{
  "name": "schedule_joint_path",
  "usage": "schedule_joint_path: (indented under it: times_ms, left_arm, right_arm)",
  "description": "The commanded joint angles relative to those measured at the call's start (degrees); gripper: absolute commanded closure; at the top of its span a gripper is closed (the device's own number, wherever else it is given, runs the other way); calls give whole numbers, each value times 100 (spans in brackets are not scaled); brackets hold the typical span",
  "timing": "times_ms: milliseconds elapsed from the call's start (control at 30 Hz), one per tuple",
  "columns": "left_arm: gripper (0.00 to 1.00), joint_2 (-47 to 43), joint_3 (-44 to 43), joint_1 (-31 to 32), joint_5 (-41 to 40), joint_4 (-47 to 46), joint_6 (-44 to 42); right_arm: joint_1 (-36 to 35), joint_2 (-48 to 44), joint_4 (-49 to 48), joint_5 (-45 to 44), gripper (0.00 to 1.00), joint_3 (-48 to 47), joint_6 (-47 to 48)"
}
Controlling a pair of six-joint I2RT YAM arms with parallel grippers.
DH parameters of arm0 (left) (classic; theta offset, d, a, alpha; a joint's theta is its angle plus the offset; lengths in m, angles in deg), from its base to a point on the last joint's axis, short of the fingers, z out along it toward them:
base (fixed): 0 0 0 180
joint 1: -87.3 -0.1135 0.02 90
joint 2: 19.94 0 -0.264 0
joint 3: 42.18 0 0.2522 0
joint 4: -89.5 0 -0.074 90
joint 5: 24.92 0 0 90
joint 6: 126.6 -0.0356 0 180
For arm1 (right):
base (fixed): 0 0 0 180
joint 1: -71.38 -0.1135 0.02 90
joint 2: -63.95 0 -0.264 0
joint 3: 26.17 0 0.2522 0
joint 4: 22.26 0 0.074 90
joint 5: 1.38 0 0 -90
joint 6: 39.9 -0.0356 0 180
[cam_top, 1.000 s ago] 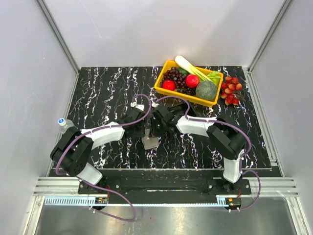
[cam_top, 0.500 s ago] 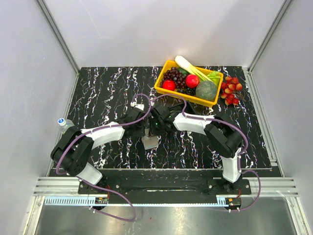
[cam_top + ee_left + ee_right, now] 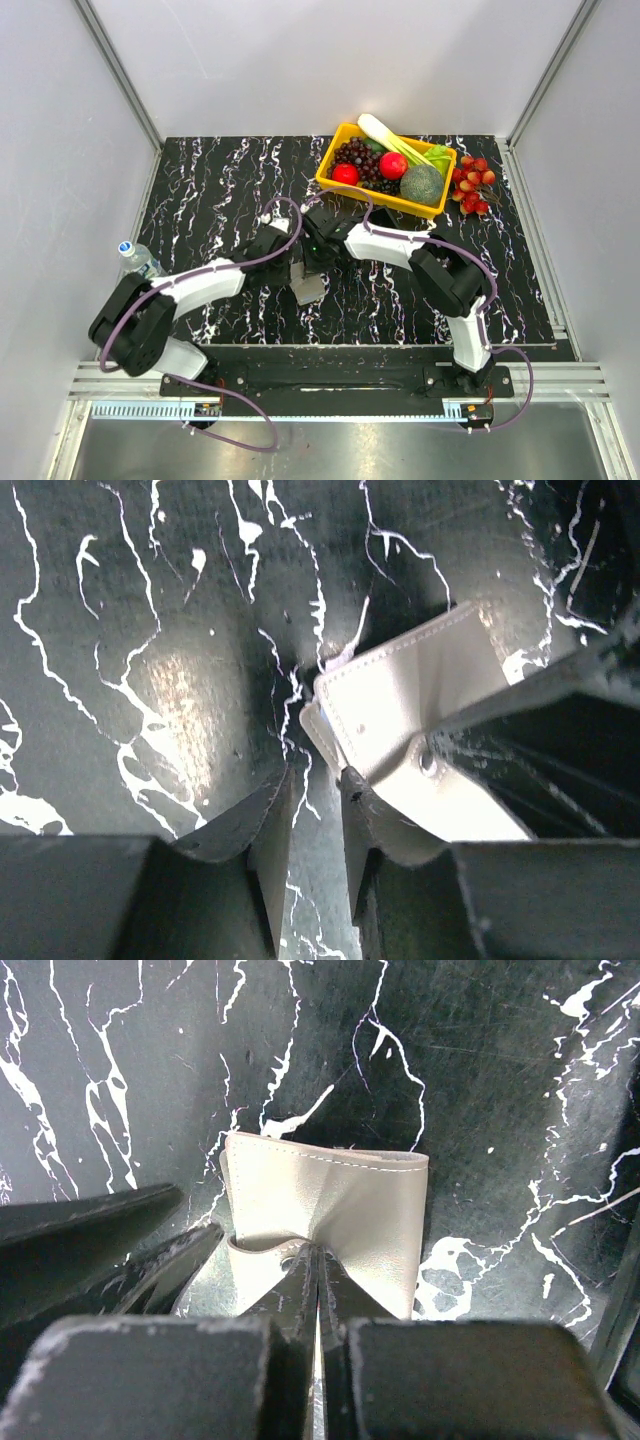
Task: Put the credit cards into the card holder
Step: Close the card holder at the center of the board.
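Two grippers meet at the card holder [image 3: 308, 289]. Right gripper [image 3: 318, 1257] pinches its flap; left gripper [image 3: 313, 782] slightly spread, empty. Likely best: hold flap taut, wedge pocket open gently.

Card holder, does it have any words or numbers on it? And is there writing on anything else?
No text in these pictures can be read.
Card holder: plain, only stitching and a metal snap; no words or numbers.
Bottle at the far left: too small to tell whether it carries any writing.
Yellow tray: no writing shows.
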Motion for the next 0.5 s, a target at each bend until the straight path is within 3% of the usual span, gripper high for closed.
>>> schedule_joint_path:
  times_ms: [0,267,467]
  left_arm:
    - [69,-664,311,3,301,-306,9]
    - [66,-718,628,11,1119,-1229,351]
    - [70,-296,672,11,1128,-1493,624]
  right_arm:
    - [-29,447,352,-818,100,66,256]
    - [-56,421,290,-783,100,128,230]
    - [-56,395,203,-721,100,171,194]
